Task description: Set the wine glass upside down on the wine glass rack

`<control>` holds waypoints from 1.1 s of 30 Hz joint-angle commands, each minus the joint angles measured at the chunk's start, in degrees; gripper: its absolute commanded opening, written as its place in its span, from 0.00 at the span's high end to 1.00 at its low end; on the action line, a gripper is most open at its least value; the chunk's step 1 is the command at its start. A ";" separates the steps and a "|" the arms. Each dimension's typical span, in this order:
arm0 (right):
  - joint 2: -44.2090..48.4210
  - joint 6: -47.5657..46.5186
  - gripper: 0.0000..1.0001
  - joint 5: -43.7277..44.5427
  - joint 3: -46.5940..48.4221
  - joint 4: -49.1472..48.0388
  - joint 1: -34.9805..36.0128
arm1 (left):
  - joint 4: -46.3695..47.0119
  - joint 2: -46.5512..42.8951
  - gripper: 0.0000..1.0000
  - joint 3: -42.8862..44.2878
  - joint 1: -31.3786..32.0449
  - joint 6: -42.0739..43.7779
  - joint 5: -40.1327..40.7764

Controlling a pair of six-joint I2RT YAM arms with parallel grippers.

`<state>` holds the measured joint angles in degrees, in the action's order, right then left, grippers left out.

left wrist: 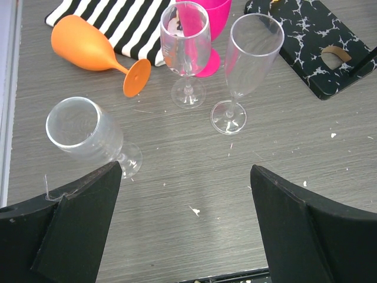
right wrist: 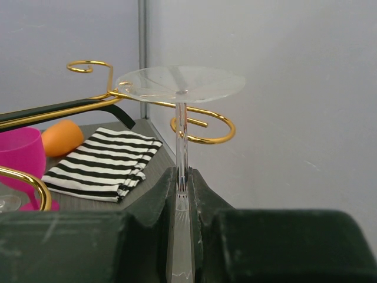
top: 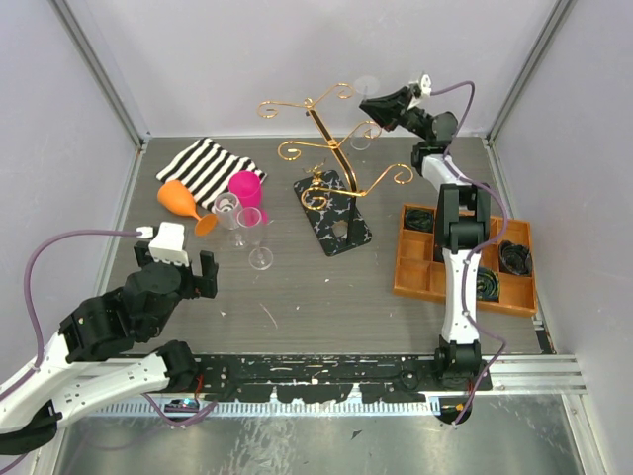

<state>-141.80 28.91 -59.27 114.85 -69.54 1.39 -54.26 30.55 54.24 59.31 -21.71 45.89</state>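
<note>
A clear wine glass (right wrist: 179,82) hangs upside down, its round foot on top and its stem clamped in my shut right gripper (right wrist: 182,177). The foot sits level with a curled gold arm (right wrist: 203,127) of the wine glass rack and slightly in front of it. From above, my right gripper (top: 371,107) is high at the back right of the wine glass rack (top: 331,148), with the glass's bowl (top: 361,137) hanging below it. The rack's black marbled base (top: 331,213) lies on the table. My left gripper (left wrist: 185,224) hovers wide open over bare table, holding nothing.
Left of the rack are a striped cloth (top: 208,166), an orange glass (left wrist: 88,44) on its side, a pink cup (left wrist: 206,17), a clear glass (left wrist: 185,41), a flute (left wrist: 250,50) and an upright clear glass (left wrist: 82,130) by my left finger. An orange tray (top: 410,272) sits at the right.
</note>
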 commanded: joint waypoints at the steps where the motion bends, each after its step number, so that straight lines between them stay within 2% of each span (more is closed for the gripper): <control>1: -1.16 3.62 1.00 -0.93 3.57 -6.48 1.02 | 1.18 -0.02 0.02 0.09 0.14 0.14 0.52; 12: -2.59 3.01 1.00 -0.72 4.07 -5.86 3.68 | 1.33 -0.13 0.02 -0.04 0.11 0.18 0.58; 19: -3.67 1.84 1.00 3.69 4.69 -4.64 5.03 | 1.26 0.04 0.02 -0.01 0.17 0.14 0.62; 25: -3.17 -3.57 1.00 5.11 4.73 1.25 6.55 | 1.30 0.25 0.02 -0.05 0.16 0.24 0.82; 33: -3.75 -5.02 1.00 8.84 5.77 3.08 7.51 | 1.66 0.97 0.02 -0.23 0.18 0.44 0.34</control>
<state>-145.91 25.98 -53.87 117.56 -65.84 8.29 -54.17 30.74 54.22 59.31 -21.45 45.89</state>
